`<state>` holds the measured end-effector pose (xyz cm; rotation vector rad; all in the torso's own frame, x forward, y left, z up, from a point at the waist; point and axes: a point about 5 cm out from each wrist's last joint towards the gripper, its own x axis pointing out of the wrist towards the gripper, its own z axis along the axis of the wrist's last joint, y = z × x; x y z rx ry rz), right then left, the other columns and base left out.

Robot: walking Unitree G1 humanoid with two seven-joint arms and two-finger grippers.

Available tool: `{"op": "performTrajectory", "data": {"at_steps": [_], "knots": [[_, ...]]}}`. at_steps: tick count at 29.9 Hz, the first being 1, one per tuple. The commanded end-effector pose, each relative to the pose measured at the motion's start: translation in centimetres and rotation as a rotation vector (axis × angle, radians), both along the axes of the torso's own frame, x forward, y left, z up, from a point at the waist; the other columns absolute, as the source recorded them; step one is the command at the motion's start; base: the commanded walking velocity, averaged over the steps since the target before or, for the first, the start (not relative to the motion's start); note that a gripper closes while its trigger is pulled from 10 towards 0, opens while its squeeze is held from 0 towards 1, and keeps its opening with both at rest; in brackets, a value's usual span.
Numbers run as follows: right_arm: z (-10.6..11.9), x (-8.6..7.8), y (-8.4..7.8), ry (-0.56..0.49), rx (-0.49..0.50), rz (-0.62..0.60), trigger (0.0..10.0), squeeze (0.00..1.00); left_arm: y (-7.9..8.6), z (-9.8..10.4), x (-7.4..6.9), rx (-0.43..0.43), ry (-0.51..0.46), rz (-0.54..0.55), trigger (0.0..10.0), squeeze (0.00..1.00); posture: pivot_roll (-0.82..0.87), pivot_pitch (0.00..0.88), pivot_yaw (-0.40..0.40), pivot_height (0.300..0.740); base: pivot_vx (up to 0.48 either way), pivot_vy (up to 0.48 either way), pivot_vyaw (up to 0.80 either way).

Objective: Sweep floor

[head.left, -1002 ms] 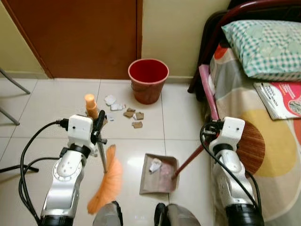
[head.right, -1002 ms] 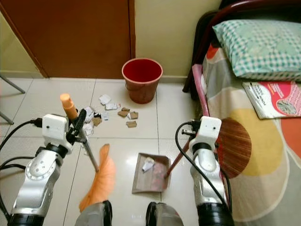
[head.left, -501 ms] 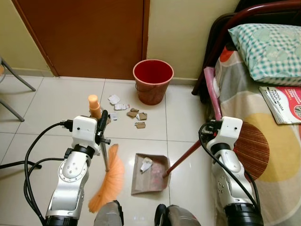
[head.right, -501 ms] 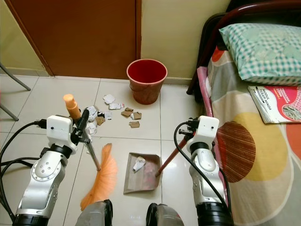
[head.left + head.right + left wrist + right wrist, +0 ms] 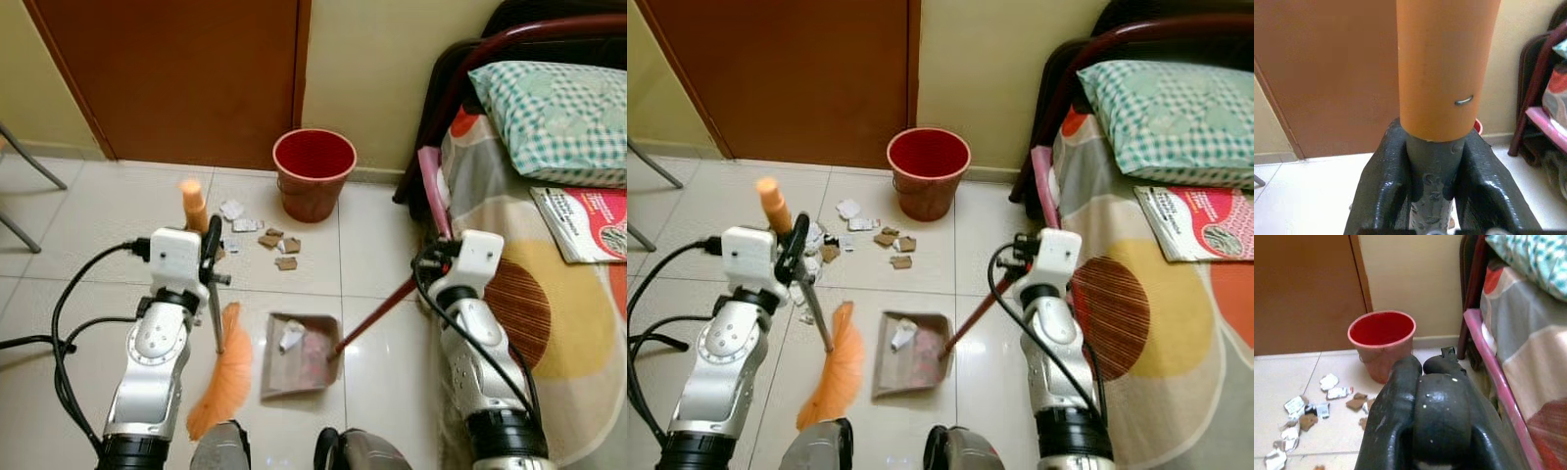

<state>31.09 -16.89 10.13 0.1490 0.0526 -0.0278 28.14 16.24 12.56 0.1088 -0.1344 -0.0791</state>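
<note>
My left gripper is shut on the grey shaft of a broom, just below its orange cap. The broom's orange bristles rest on the tiles. Close up in the left wrist view, black fingers clamp that shaft. Beside the bristles lies a brown dustpan holding a paper scrap and dust. My right gripper is shut on its long red handle. Paper and cardboard scraps lie scattered ahead, in front of a red bucket.
A bed with a dark frame, a checked pillow and a magazine runs along the right. A brown door stands behind the bucket. Chair legs and a black cable are at the left.
The view has shifted slightly. The dustpan has slid a little left, closer to the broom's bristles. Both grippers keep their holds.
</note>
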Motion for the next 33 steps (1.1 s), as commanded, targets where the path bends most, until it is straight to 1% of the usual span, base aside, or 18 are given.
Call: {"op": "performTrajectory", "data": {"at_steps": [1, 2, 5, 9, 13, 20, 27, 28, 30, 33], "knots": [[0.6, 0.1, -0.5, -0.022, -0.007, -0.018, 10.0, 0.0, -0.2, 0.7, -0.2, -0.007, -0.027, 0.0, 10.0, 0.0, 0.03, 0.147, -0.108, 0.74, 0.0, 0.0, 0.0], [0.8, 0.1, -0.6, -0.031, 0.007, -0.034, 10.0, 0.0, -0.6, 0.2, -0.5, 0.016, -0.011, -0.033, 10.0, 0.0, 0.02, 0.144, -0.104, 0.74, 0.0, 0.0, 0.0], [0.9, -0.2, -0.6, -0.039, 0.01, -0.044, 10.0, 0.0, -0.5, -0.3, -1.0, 0.027, 0.0, -0.047, 10.0, 0.0, 0.0, 0.122, -0.086, 0.74, 0.269, 0.0, 0.0], [0.8, -1.0, -0.9, -0.042, 0.015, -0.049, 10.0, 0.0, -0.2, -0.6, -1.2, 0.012, 0.019, -0.034, 10.0, 0.0, -0.01, 0.12, -0.076, 0.74, 0.314, 0.0, 0.0], [0.1, -1.6, -1.3, -0.016, 0.002, -0.066, 10.0, 0.0, -0.6, -1.1, -1.1, 0.017, 0.043, -0.067, 10.0, 0.0, -0.02, 0.117, -0.059, 0.74, 0.369, 0.0, 0.0], [0.1, -2.1, -1.1, -0.017, 0.004, -0.067, 10.0, 0.0, -1.1, -1.4, -1.3, 0.009, 0.057, -0.09, 10.0, 0.0, -0.04, 0.115, -0.053, 0.74, 0.395, 0.0, 0.0], [-0.5, -3.1, -1.4, 0.01, -0.006, -0.074, 10.0, 0.0, -1.2, -1.5, -1.9, 0.006, 0.07, -0.101, 10.0, 0.0, -0.03, 0.131, -0.055, 0.74, 0.399, 0.0, 0.0], [-1.1, -3.4, -1.4, 0.029, -0.011, -0.069, 10.0, 0.0, -1.1, -1.8, -2.2, 0.011, 0.081, -0.106, 10.0, 0.0, -0.03, 0.132, -0.054, 0.74, 0.401, 0.0, 0.0], [-1.4, -3.5, -1.3, 0.039, -0.011, -0.067, 10.0, 0.0, -0.9, -2.0, -2.3, 0.013, 0.089, -0.105, 10.0, 0.0, -0.03, 0.133, -0.052, 0.74, 0.399, 0.0, 0.0], [-0.9, -3.2, -0.9, 0.024, -0.005, -0.062, 10.0, 0.0, -0.7, -1.8, -2.3, 0.014, 0.087, -0.096, 10.0, 0.0, -0.03, 0.132, -0.049, 0.74, 0.398, 0.0, 0.0]]}}
